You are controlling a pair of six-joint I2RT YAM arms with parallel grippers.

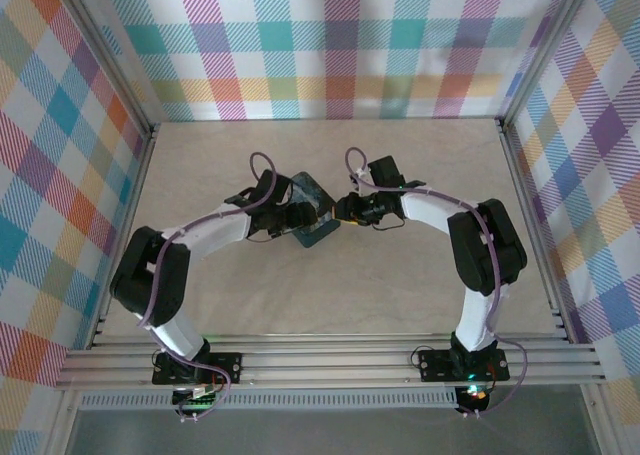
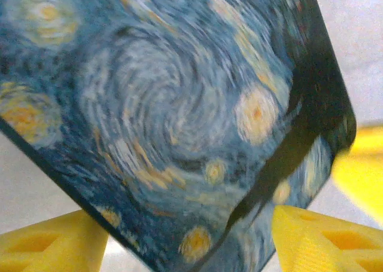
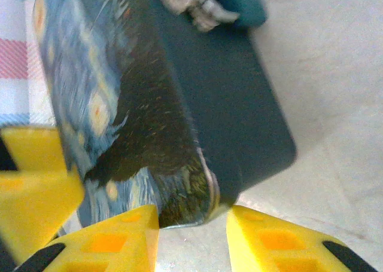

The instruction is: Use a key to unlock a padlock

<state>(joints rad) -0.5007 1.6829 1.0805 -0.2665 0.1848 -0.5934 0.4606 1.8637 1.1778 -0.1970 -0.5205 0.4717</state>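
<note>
- the tin (image 2: 179, 116) is printed with a swirling night-sky painting, which is blurred.
- the left pincer (image 2: 185, 215) is pressed onto the tin, which is held tilted between its yellow fingers.
- the right pincer (image 3: 192, 215) is set just right of the tin, at one corner. its fingers are slightly apart, and whether anything is pinched cannot be told.
- the padlock (image 3: 230, 6) is seen, blurred, against the tin's plain dark face. it lies at the end away from the right pincer, well apart from it.

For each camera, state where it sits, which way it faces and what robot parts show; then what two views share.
Top external: above, behind bases, looking down on table, left arm, right arm.
Left wrist: facing tin's painted face; left gripper below.
Right wrist: facing tin's dark side, padlock; right gripper below.
Wrists share the tin.
</note>
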